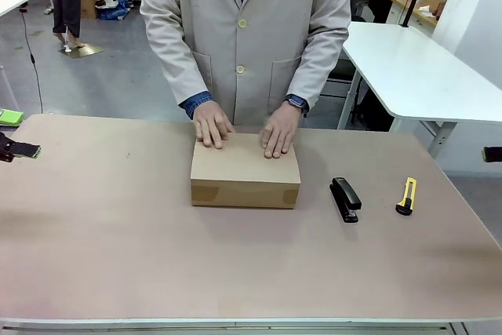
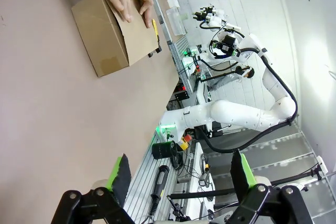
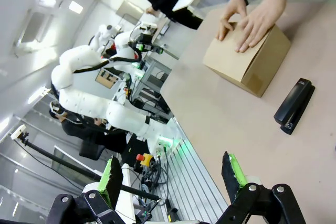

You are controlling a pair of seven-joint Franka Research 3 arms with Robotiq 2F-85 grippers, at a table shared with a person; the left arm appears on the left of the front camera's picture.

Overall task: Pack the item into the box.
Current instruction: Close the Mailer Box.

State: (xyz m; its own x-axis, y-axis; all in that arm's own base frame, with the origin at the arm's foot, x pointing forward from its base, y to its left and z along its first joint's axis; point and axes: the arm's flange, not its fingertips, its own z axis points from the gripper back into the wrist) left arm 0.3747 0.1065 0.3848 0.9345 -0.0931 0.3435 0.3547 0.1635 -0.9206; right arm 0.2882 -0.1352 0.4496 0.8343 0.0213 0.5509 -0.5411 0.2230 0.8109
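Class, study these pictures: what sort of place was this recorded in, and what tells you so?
Probably a robotics lab or workshop: a white robot arm on a metal frame, other white work tables on a bare grey floor, and a person in a lab-style coat pressing the box shut.

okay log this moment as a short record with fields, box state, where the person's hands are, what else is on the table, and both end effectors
box: brown cardboard box, lid shut, mid-table near the far edge
person's hands: both flat on the lid, one hand toward the robot's left, the other hand toward its right
other things: black stapler and yellow utility knife on the table, on the robot's right of the box
left end effector: open, holding nothing, clear of the box
right end effector: open, holding nothing, clear of the box
pouch: cannot tell
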